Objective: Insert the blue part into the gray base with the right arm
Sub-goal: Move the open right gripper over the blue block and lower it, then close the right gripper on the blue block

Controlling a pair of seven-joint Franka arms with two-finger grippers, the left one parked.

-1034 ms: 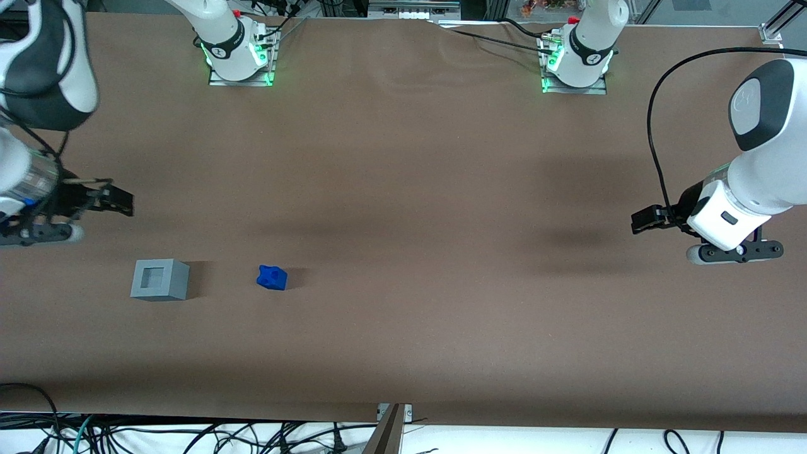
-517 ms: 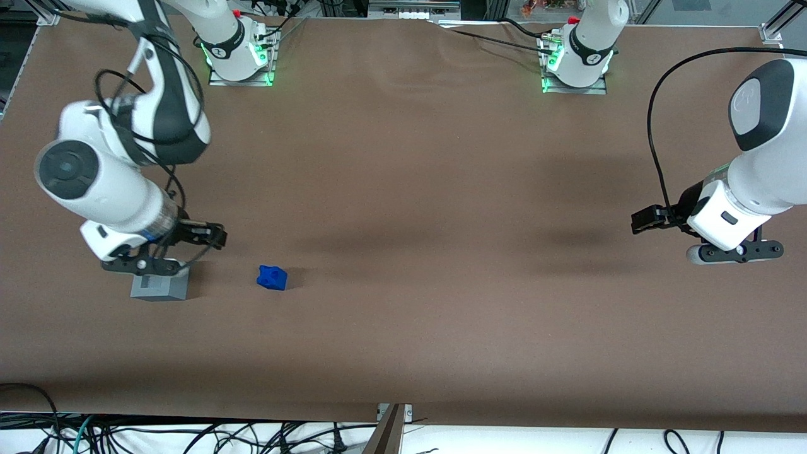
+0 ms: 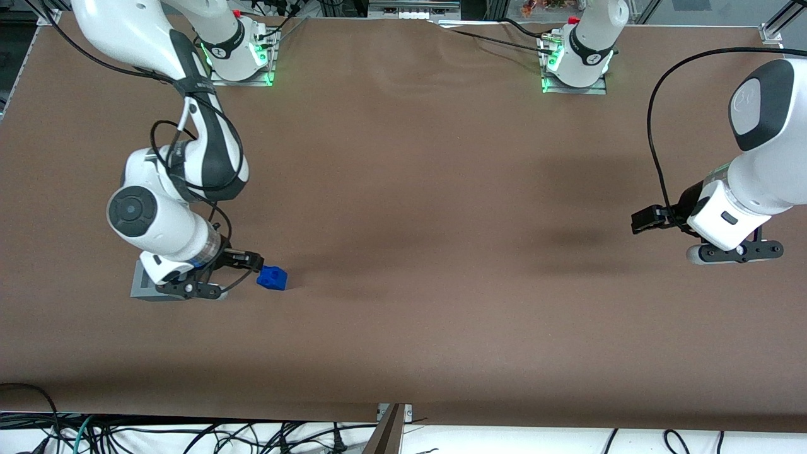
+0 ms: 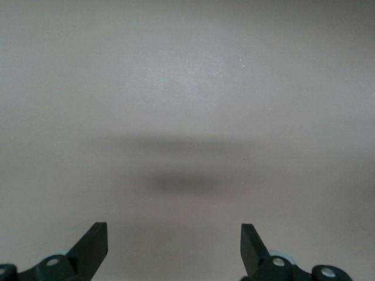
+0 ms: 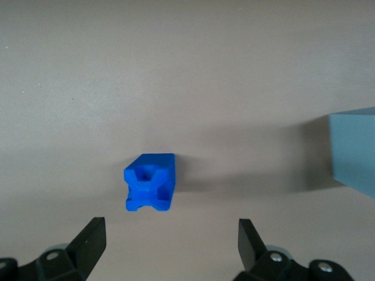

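Bright blue against brown: blue part (image 3: pixel 272 277) sitting on the surface (image 3: pixel 441 252), loose, nothing touching it. Seen again from the right wrist camera, blue part (image 5: pixel 150 182) lying flat with a notched, X-like cut face turned toward the lens, throwing a soft shadow toward the gray base (image 5: pixel 353 151).

Right arm (image 3: pixel 189 145) bent over the working arm's end of the surface, wrist still high. Claw (image 3: pixel 243 261) hanging well higher than the blue part, above the gap between it and the gray base, tips pointing straight down at the table. Open wide: 2 black fingers (image 5: pixel 88 241) spread well apart in the wrist view, blue part lying ahead of the fingertips and roughly centred on the gap, not yet between them. No contact between fingers and part visible.

Gray base (image 3: pixel 142 287) mostly covered by the wrist in the front view, only a corner and lower edge showing under the white housing. Resting on the surface, near the blue part but clearly apart from it, about level with it in distance from the front camera. Recess on top hidden here, so nothing to say of it. In the wrist view only 1 flat light-gray side and an edge in frame.

Looped cable (image 3: pixel 165 142) curling around the forearm above the wrist. Brown cover of the surface smooth around both pieces.
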